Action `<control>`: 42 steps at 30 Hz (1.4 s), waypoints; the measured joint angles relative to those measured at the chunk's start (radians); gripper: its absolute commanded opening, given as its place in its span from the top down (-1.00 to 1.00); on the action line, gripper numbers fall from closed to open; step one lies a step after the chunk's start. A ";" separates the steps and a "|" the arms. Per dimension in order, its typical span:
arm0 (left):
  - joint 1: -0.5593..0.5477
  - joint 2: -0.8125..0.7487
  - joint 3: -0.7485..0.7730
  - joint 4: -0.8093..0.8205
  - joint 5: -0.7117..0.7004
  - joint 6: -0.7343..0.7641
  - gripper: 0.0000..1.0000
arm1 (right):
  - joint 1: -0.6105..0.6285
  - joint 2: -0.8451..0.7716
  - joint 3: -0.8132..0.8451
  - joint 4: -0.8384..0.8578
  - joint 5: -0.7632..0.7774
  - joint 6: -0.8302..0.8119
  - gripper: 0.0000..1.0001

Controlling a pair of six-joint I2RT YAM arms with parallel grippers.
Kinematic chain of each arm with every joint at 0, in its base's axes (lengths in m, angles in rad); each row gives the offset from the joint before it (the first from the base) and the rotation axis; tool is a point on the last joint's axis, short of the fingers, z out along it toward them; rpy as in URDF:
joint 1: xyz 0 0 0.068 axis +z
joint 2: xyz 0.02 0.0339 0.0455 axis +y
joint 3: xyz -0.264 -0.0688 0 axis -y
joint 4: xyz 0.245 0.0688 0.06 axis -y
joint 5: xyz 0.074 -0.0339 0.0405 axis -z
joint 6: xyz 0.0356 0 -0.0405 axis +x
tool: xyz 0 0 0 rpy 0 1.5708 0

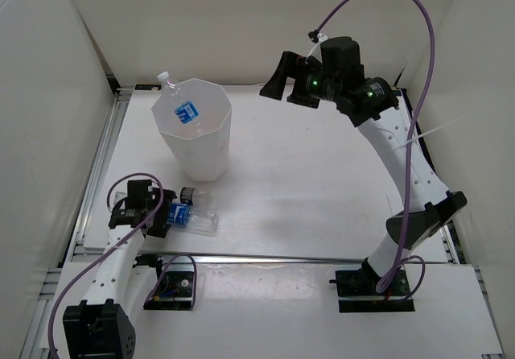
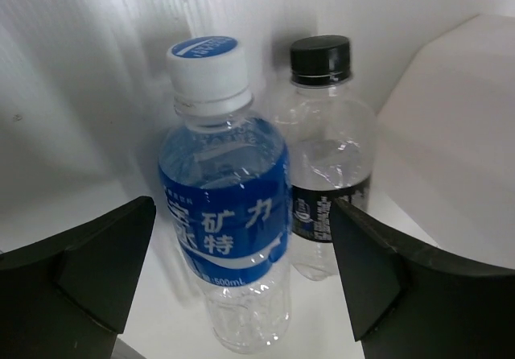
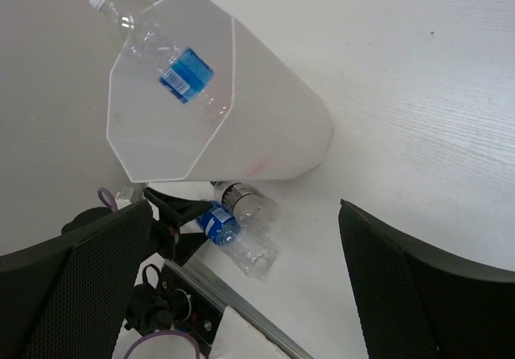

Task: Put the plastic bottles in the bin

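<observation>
One blue-labelled bottle (image 1: 182, 106) is already sat inside the bin (image 1: 198, 156), leaning against the far-left facet, with its neck and white cap poking up over the rim. The bin itself is stood upright on the table (image 1: 322, 190). Two more bottles are found lying on their sides right at the near-left foot of the bin: the short dark-labelled bottle (image 2: 330, 182) with the black cap is the one closer to the bin wall, and a second blue-labelled bottle (image 2: 225, 230) with a white cap is laid just beside it, on the side away from the bin. The left gripper (image 2: 241, 214) is parked low on that same near-left side of the bin. Its fingers are spread wide either side of the second blue-labelled bottle, with a gap visible on both sides in the left wrist view, so nothing is being pinched. The right gripper (image 1: 275, 81) is held up high, to the far right of the bin and well apart from it. Its fingers are spread wide too, with nothing between them. From the right wrist view the bin's open mouth and the two lying bottles below it can all be made out.
</observation>
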 measured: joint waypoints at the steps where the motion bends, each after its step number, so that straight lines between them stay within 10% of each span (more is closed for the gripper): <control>1: 0.010 0.019 -0.008 0.014 0.014 0.006 -1.00 | -0.017 0.000 0.000 0.000 -0.011 -0.002 -1.00; 10: 0.043 0.087 -0.034 0.066 0.070 0.023 -0.84 | -0.118 0.000 -0.023 -0.001 -0.072 0.001 -1.00; 29: 0.044 -0.024 -0.061 0.024 0.104 0.070 0.45 | -0.152 -0.017 -0.106 -0.019 -0.143 0.009 -1.00; 42: 0.044 0.025 0.739 -0.051 0.095 0.376 0.47 | -0.153 -0.054 -0.139 -0.021 -0.145 0.011 -1.00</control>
